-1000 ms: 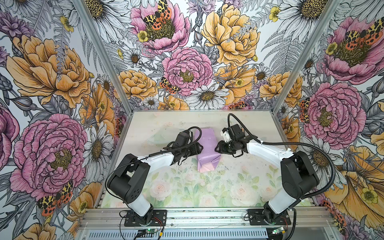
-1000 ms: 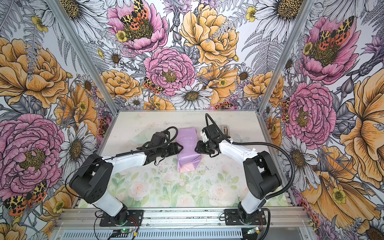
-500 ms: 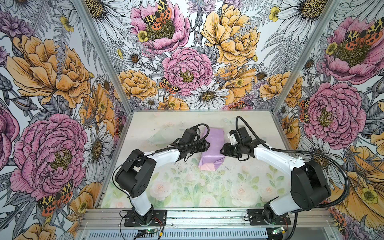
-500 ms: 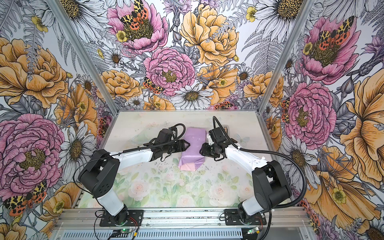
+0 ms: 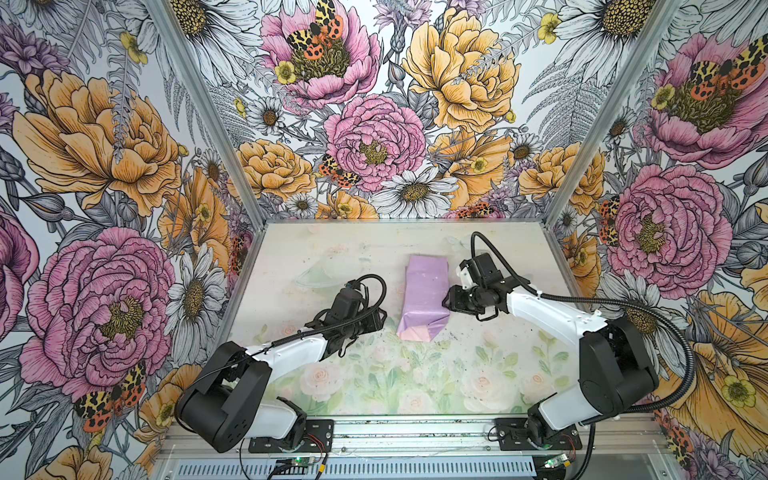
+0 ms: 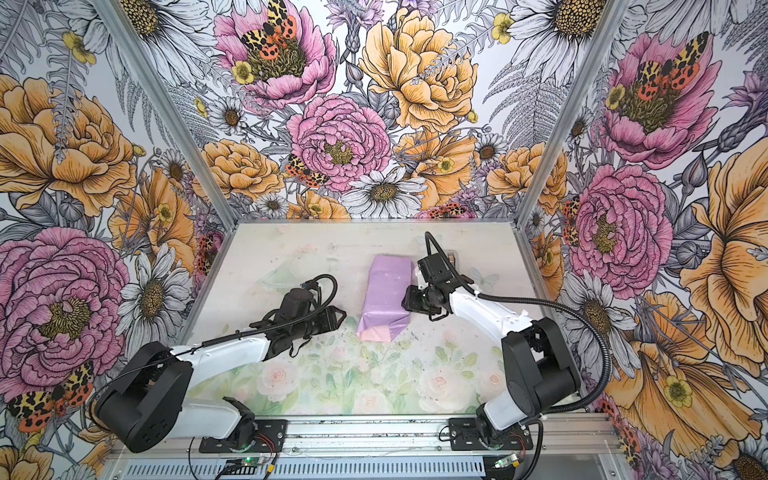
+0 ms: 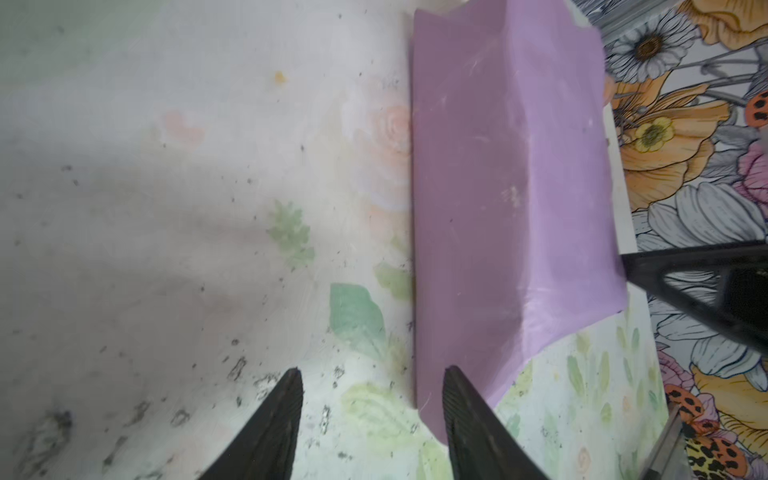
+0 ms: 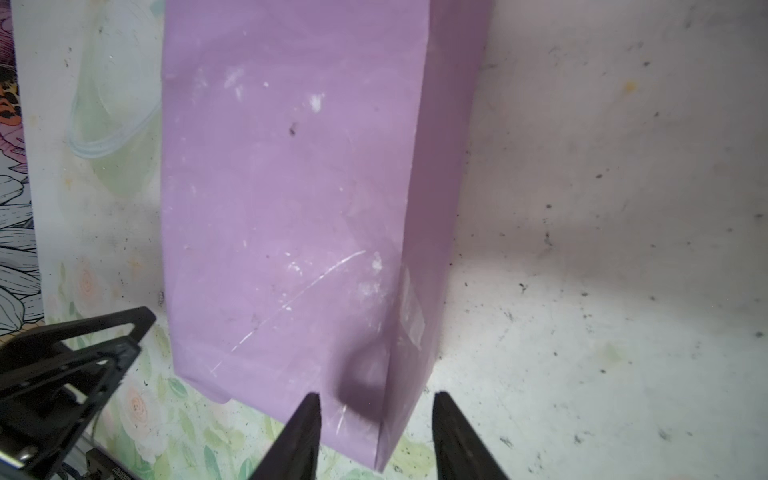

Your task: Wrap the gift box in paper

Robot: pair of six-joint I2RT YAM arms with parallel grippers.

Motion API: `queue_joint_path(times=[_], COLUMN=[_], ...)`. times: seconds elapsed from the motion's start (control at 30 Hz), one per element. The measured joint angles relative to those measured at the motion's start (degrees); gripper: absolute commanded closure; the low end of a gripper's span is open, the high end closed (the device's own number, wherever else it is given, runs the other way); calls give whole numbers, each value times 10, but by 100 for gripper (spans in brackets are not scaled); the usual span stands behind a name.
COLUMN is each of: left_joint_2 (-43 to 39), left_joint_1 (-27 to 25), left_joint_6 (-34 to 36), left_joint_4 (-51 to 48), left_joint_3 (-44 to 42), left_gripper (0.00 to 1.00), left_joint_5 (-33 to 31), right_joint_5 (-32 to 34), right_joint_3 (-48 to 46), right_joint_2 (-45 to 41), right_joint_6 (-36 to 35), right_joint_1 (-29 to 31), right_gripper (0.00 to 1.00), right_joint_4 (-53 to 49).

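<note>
left end effector [image 7: 372, 374] — parted | right end effector [image 8: 376, 397] — astride paper [image 8: 291, 187]

Light bright, even, from above | soft grey shadow on tabletop [image 7: 124, 257] | dark blot on paper [image 8: 291, 187] | wrist views soft, near edges blurred | top views sharp, corners stretched

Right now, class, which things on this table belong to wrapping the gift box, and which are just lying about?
For the job: the paper, lilac side out, folded into a long bundle; the gift box, not visible, presumably inside; the left gripper and the right gripper, both open, either side of it.
Lying about: dark specks on the floral table cover.
</note>
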Motion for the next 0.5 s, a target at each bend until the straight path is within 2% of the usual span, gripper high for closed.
queue_joint_path(times=[0.27,0.5], left_joint_2=[45,98], left_joint_1=[-38,-44], left_joint_6=[-13,-15], left_joint_4=[67,120], left_joint_3=[-16,-14], left_gripper=[58,66], left_joint_5=[0,2], right_joint_5=[-4,-2], right_joint_3=[0,-1], right_joint_2=[7,16], right_joint_6=[0,-1], right_joint_1=[8,13], right_gripper=[52,52], right_joint_4=[0,0])
